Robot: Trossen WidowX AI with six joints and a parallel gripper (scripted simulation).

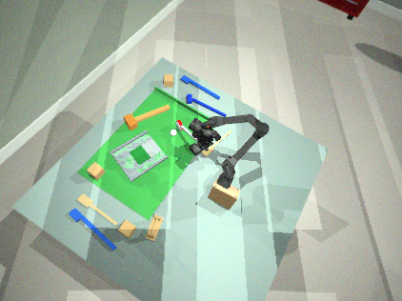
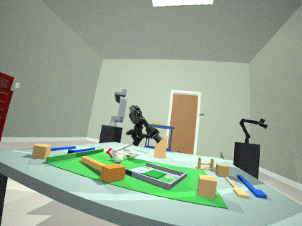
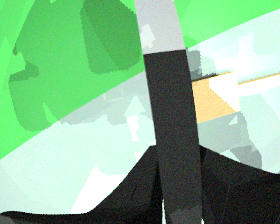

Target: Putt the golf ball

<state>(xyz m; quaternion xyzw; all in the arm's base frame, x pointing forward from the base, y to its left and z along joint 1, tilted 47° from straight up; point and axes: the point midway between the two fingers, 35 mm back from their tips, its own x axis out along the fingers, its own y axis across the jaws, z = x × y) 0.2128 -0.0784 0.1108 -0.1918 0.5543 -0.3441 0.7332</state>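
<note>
- A flat, bright green mat (image 1: 143, 189) is being shown laid over a pale, glassy table top (image 1: 267, 203).
- A square grey-framed platform (image 1: 139, 155) is being seen on the mat, its sloped grey sides framing a small dark green patch, the raised green (image 1: 140, 155), at the centre; nothing is being held in it.
- Blocky wooden pieces are being displayed around the mat: a wooden mallet (image 1: 145, 115) with a box-shaped head, a wooden cube (image 1: 95, 170) and a second wooden cube (image 1: 169, 79) near the far corner.
- Flat blue putter-like bars (image 1: 206, 105) are being shown lying beyond the mat's far edge.
- The red putter (image 1: 185, 128) is being gripped by the gripper (image 1: 199, 133), whose jaws are closed narrowly on the dark grip of its shaft (image 3: 175, 135); the shaft is turning pale grey farther out, with a small red head (image 2: 110, 151) at the end.
- The putter's head is being held low over the mat, just beside the golf ball (image 1: 173, 132).
- The golf ball, small, white and round (image 2: 119, 158), is being seen resting on the mat, between the putter head and the platform.
</note>
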